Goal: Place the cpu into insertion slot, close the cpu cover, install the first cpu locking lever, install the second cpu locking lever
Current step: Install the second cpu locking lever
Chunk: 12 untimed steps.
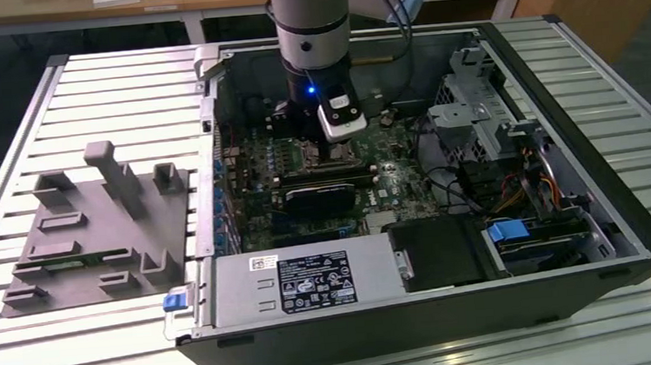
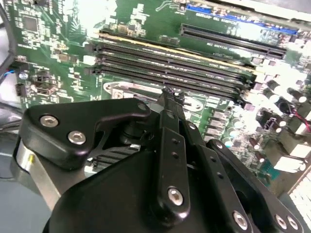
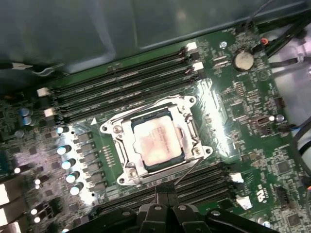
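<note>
The cpu (image 3: 158, 141) sits flat in the insertion slot (image 3: 190, 130), its dull tan top showing through the window of the cpu cover (image 3: 127, 141), which looks folded down around it. A thin wire lever (image 3: 187, 171) runs slanting from the socket's near edge toward my jaws (image 3: 165, 196), and I judge it not yet hooked down, though I cannot tell for sure. In the first wrist view my jaws stand just short of that near edge, tips drawn close together with nothing gripped between them that I can see; in the second wrist view the same tips (image 2: 167, 97) point down beside the long black memory slots (image 2: 170, 63). From the exterior view I hang low inside the open computer case (image 1: 606, 204), which lies on the slatted tabletop (image 1: 74, 89), with a grey fixture block (image 1: 97, 231) well apart outside the case. The risk I see: if I press off-line, the tips could slip off the springy wire and strike the memory slots or small board parts, or the lever could snap back and leave the cover unclamped.
</note>
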Each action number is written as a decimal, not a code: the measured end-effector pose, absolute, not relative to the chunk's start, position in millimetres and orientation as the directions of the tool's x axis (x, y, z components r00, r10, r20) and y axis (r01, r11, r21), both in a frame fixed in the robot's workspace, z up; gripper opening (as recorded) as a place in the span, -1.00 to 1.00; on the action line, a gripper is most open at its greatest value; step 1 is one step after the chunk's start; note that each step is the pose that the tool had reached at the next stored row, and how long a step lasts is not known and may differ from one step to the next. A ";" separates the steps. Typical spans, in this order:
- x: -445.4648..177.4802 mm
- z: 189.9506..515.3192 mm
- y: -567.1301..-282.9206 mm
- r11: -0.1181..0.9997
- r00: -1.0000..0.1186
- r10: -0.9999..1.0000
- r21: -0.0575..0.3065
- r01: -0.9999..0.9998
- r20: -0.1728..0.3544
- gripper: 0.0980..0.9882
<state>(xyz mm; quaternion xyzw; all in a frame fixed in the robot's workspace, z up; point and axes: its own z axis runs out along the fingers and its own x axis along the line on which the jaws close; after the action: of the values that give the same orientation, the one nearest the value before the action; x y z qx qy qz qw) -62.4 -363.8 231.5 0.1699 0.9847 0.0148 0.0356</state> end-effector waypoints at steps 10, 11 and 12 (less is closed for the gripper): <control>-62.5 229.3 -367.7 0.948 -0.947 0.316 0.061 0.312 -0.062 -0.99; -62.6 228.7 -368.0 0.950 -0.949 0.311 0.064 0.307 -0.061 -0.99; -62.7 228.1 -368.5 0.951 -0.950 0.307 0.066 0.303 -0.061 -0.99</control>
<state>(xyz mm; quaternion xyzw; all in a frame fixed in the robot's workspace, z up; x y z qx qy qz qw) -62.7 -368.5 228.1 0.1543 0.9870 0.0280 0.0354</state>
